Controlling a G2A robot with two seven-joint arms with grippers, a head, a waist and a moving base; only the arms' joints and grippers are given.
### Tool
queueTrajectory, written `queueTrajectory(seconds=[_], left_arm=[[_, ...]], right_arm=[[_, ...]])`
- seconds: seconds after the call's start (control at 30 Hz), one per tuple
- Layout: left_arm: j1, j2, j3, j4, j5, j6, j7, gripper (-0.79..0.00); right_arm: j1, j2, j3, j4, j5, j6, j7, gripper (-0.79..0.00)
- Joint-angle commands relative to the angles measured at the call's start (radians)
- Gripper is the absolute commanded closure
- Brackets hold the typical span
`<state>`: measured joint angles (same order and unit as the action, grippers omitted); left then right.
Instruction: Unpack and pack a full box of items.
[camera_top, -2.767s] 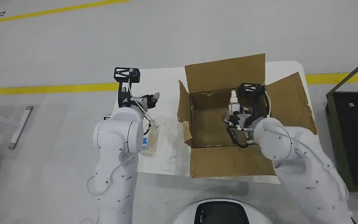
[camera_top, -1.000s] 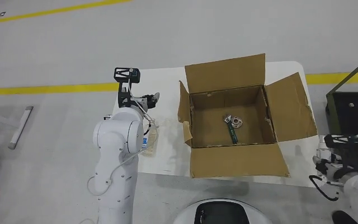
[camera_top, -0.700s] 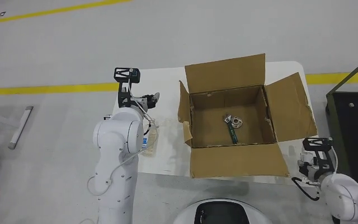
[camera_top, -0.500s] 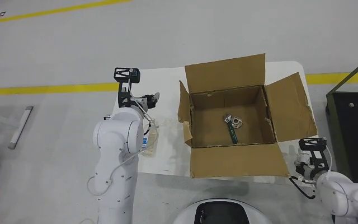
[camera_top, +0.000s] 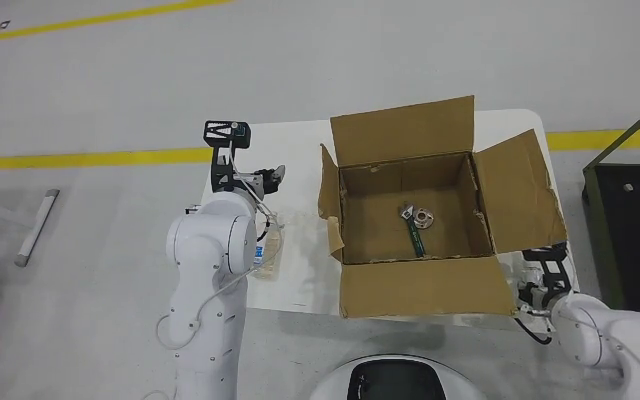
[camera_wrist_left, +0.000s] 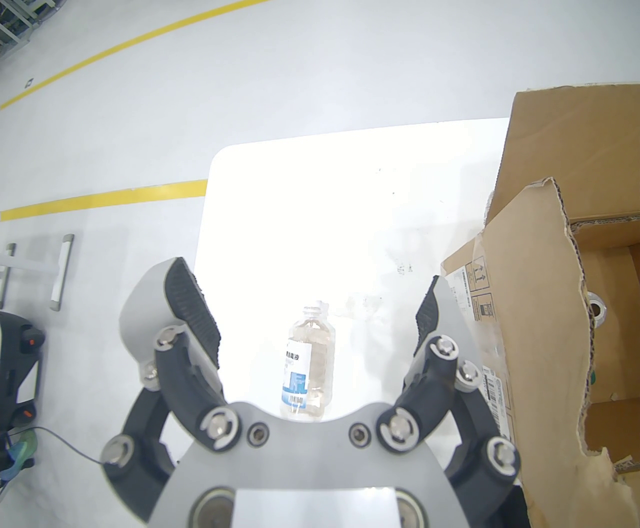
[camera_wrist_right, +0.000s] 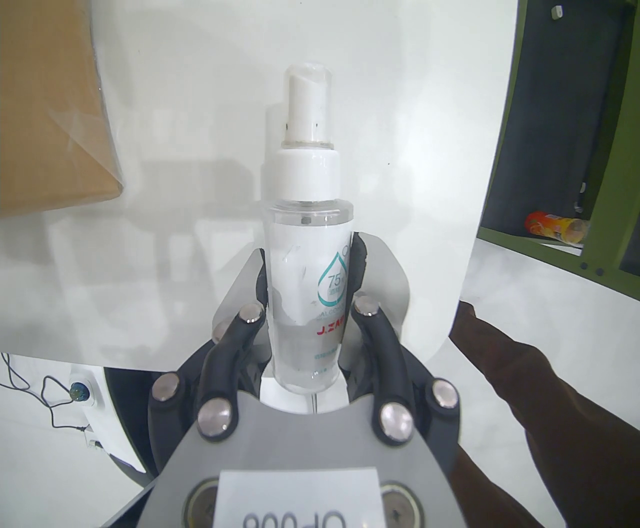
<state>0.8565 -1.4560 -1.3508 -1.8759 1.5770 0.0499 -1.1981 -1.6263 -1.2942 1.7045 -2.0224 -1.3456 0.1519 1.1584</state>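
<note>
The open cardboard box (camera_top: 520, 195) stands on the white table (camera_top: 300, 150); a green-handled tool (camera_top: 415, 237) and a silver ring (camera_top: 424, 215) lie on its floor. My right gripper (camera_wrist_right: 310, 270) is shut on a clear spray bottle (camera_wrist_right: 306, 235) with a white pump, held over the table's near right corner, beside the box's front flap (camera_wrist_right: 50, 100). In the top view this gripper (camera_top: 545, 285) sits just right of that flap. My left gripper (camera_wrist_left: 307, 285) is open above the table left of the box, with a small clear bottle (camera_wrist_left: 306, 365) lying on the table below it.
A dark green shelf unit (camera_wrist_right: 575, 125) stands close to the table's right edge, with an orange can (camera_wrist_right: 555, 226) inside. The box's torn left flap (camera_wrist_left: 565, 280) rises near my left gripper. Bare table lies behind and left of the box.
My right arm lifted the spray bottle out of the box, swung out past the table's right side, and has come back in toward the near right corner. The left arm kept still.
</note>
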Motion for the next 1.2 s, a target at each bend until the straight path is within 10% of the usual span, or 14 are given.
queueTrajectory(seconds=[0.0,0.6,0.73,0.8,0.97,1.17], left_arm=[[0.000,0.000,0.000,0.000,0.000,0.000,0.000,-0.785],[0.000,0.000,0.000,0.000,0.000,0.000,0.000,-0.785],[0.000,0.000,0.000,0.000,0.000,0.000,0.000,-0.785],[0.000,0.000,0.000,0.000,0.000,0.000,0.000,-0.785],[0.000,0.000,0.000,0.000,0.000,0.000,0.000,-0.785],[0.000,0.000,0.000,0.000,0.000,0.000,0.000,-0.785]], right_arm=[[0.006,0.000,-0.003,0.002,-0.004,0.004,0.004,-0.339],[-0.047,-0.003,0.156,-0.112,0.132,0.127,-0.057,-0.382],[-0.064,-0.010,0.235,-0.184,0.211,0.220,-0.148,-0.259],[-0.077,-0.014,0.260,-0.221,0.237,0.265,-0.186,0.000],[-0.063,-0.023,0.315,-0.328,0.283,0.358,-0.316,0.000],[0.078,-0.003,0.200,-0.328,0.119,0.192,-0.367,0.000]])
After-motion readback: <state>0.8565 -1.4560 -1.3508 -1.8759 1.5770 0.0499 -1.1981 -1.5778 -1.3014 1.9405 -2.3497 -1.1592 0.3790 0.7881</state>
